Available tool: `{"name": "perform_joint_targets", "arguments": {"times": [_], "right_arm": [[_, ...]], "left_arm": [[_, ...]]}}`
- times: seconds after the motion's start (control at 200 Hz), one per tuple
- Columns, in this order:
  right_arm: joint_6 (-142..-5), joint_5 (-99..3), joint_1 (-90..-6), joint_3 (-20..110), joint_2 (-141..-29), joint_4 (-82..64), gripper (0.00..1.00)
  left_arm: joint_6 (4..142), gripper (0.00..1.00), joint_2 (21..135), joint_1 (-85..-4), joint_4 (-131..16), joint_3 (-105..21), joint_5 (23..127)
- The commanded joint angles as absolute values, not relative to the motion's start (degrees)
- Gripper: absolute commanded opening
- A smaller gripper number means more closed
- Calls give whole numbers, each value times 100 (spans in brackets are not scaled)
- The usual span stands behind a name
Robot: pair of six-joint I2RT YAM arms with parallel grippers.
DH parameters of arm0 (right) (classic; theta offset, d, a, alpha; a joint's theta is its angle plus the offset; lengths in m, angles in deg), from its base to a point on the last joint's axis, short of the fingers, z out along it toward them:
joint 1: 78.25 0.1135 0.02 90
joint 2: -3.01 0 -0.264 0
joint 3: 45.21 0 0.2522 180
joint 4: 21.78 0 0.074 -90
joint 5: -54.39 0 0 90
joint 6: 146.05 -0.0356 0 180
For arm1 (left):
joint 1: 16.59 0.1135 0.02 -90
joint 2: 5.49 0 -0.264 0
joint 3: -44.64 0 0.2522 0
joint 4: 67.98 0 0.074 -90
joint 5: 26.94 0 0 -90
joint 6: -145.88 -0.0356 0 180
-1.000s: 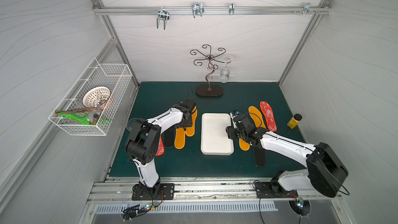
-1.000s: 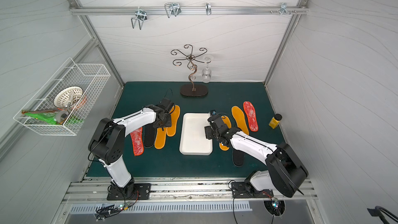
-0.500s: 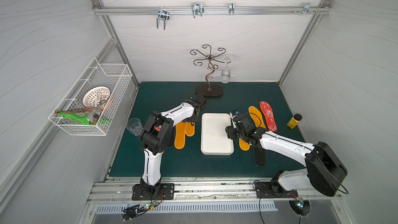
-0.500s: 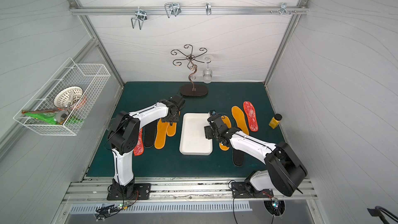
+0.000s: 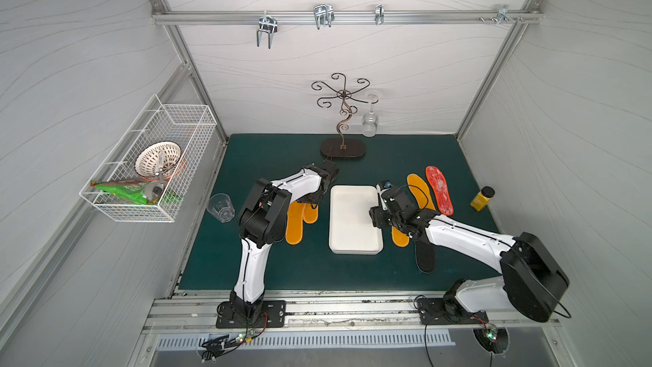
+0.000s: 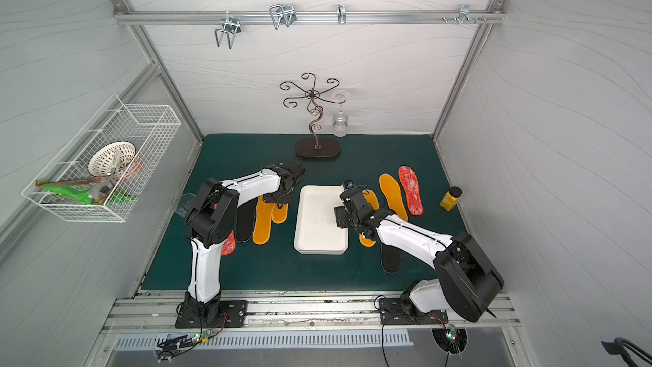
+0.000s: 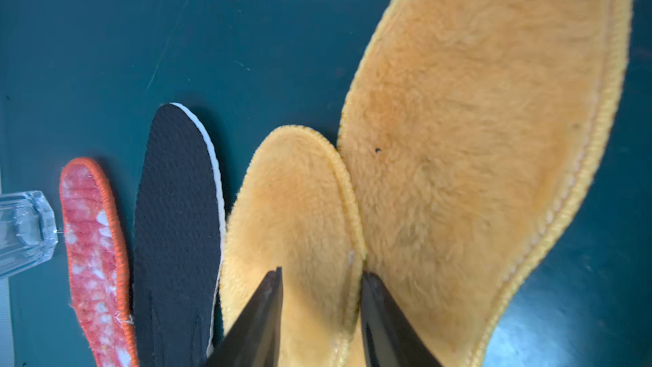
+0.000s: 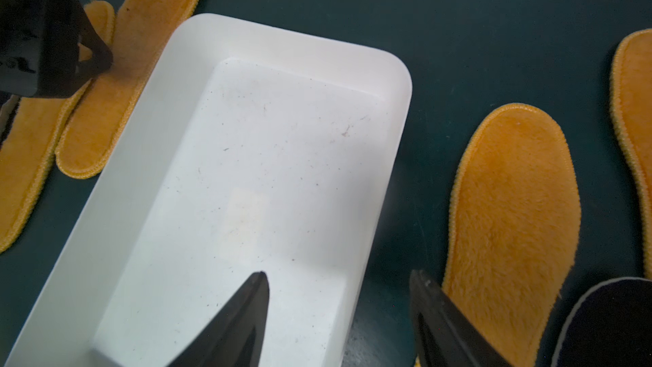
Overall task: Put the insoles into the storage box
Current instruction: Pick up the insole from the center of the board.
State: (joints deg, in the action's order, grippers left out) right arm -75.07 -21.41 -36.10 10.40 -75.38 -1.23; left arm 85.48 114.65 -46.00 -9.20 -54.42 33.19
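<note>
Lying beneath left claw [image 7: 323, 272] is an orange insole [image 7: 293, 199].

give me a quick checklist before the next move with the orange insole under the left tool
1. Left tool at the orange insole: ok.
2. Grip closed on it: not ok, jaws stand apart.
3. Neighbouring orange insole apart from it: not ok, edges touch, it may drag along.
4. Storage box empty: ok.
5. Right tool out of the box: not ok, open, one finger inside the wall.
</note>
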Motion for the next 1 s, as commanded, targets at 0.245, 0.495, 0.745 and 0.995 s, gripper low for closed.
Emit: {"name": "perform_joint_targets", "arguments": {"times": [0.245,0.495,0.745,0.995], "right_arm": [[-7510,-2123,-3578,969,-7389,-178,68],[-7495,-2119,-3580,974,-7424,-186,68],[-7379,-3216,-3606,1103,-7409,-292,68],[-8041,-6111,-3616,1726,-7883,-549,67]], "left_arm": [[8480,0,11598,-4620,-1121,-5516,3339],[8566,0,11126,-4631,-955,-5385,3362],[8803,0,10232,-4806,-298,-5337,3267],[8901,0,9173,-4841,-92,-5102,3539]]}}
